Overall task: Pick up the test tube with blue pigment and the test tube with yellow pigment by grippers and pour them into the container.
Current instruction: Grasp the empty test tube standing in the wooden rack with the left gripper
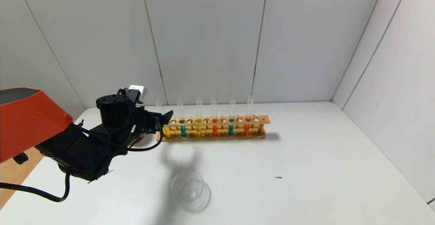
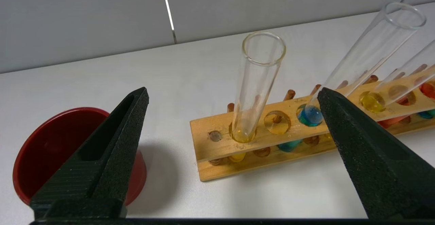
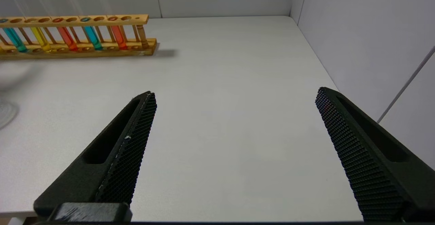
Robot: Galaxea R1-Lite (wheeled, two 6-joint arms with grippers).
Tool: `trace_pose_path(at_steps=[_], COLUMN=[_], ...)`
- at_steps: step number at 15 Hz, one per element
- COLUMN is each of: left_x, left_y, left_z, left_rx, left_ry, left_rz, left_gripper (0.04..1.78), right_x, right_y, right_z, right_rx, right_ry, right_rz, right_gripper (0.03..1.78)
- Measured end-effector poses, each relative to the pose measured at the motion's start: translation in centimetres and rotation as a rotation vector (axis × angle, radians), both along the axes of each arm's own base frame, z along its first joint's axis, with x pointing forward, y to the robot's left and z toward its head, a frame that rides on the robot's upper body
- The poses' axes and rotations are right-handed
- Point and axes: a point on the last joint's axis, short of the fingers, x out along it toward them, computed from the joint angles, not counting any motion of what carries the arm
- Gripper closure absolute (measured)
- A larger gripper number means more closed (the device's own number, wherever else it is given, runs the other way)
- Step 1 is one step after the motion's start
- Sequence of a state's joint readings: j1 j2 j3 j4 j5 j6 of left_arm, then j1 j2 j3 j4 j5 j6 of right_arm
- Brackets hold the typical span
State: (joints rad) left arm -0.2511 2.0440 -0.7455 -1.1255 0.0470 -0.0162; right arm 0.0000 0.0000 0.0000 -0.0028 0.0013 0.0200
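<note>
Nothing has been poured yet, as far as the views show — the glass beaker point(image 1: 190, 190) near the front edge of the white worktop point(image 1: 306, 170) looks empty, and every tube sits in the wooden rack point(image 1: 214, 127) toward the back edge.

The left gripper point(image 2: 231, 97) hovers at the rack's left end with its jaws wide and empty, the test tube with yellow pigment point(image 2: 253, 92) standing in the gap between them but touching neither. The test tube with blue pigment point(image 2: 357, 62) is in the next filled hole along, just beside one fingertip. A dark red cup point(image 2: 51, 143) stands just off that end of the rack.

The right gripper point(image 3: 234, 97) is also spread wide and holds nothing, high over bare worktop near the right edge, well apart from the rack.

Both pickups and both pours remain — the yellow tube looks like the first grasp.
</note>
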Motion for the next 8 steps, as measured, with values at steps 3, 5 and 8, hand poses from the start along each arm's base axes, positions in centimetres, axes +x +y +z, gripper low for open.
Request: trace_pose_path(at_steps=[3, 5, 8], left_x=[0.39, 0.63, 0.95], left_y=[-0.01, -0.07, -0.15], left_z=[-0.06, -0.06, -0.14], left_rx=[0.000, 0.002, 0.003], left_ry=[-0.004, -0.005, -0.006], left_rz=[0.002, 0.002, 0.002], left_gripper=[0.07, 0.07, 0.07], right_x=[0.00, 0.00, 0.00], right_y=[0.00, 0.00, 0.00], right_z=[0.00, 0.00, 0.00], right_rx=[0.000, 0.000, 0.000], right_ry=[0.000, 0.000, 0.000], right_rz=[0.000, 0.000, 0.000], right_gripper=[0.10, 0.10, 0.10])
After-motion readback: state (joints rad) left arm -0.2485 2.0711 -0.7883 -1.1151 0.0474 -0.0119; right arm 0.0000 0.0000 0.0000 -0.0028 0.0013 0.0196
